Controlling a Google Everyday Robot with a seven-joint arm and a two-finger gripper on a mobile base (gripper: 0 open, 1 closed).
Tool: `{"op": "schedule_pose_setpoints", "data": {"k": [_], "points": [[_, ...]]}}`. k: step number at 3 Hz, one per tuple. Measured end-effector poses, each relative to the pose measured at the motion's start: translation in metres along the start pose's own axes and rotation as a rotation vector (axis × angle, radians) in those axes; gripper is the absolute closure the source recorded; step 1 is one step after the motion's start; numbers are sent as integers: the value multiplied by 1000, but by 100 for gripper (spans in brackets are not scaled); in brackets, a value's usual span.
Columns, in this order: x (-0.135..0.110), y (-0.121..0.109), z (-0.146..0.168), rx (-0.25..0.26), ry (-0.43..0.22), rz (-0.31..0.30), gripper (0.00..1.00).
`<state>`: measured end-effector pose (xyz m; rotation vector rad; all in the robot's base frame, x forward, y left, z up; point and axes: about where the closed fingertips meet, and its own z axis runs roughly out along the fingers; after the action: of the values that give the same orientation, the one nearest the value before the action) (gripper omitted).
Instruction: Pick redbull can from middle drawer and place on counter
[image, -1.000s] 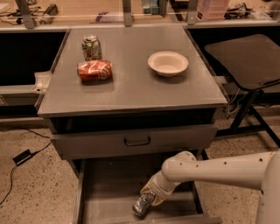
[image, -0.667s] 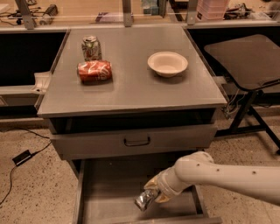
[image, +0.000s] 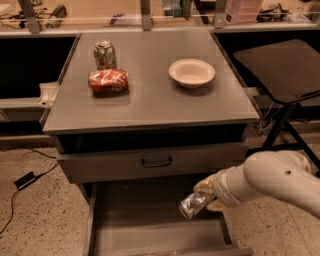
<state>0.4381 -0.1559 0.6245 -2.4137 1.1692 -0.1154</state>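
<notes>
The redbull can (image: 190, 204) is a slim shiny silver can, tilted, held in my gripper (image: 204, 197) above the open middle drawer (image: 135, 220). The gripper is shut on the can at the end of my white arm (image: 270, 182), which comes in from the lower right. The can is lifted off the drawer floor, below the drawer front with the black handle (image: 156, 162). The counter (image: 150, 95) is the grey top of the cabinet, well above and behind the can.
On the counter stand a greenish-white can (image: 104, 54) at the back left, a red soda can (image: 108, 81) lying on its side in front of it, and a white bowl (image: 191, 73) to the right. A dark chair (image: 280, 70) stands right of the cabinet.
My gripper has lifted the redbull can off the drawer floor and moved it up and to the right. The arm has drawn back toward the right.
</notes>
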Motion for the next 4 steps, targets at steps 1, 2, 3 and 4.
{"op": "schedule_pose_setpoints", "data": {"k": [1, 2, 3, 4], "points": [[42, -41, -66, -36, 96, 53, 100], [55, -69, -96, -47, 112, 62, 100], [56, -69, -97, -47, 113, 63, 100], [56, -76, -98, -68, 138, 63, 100]]}}
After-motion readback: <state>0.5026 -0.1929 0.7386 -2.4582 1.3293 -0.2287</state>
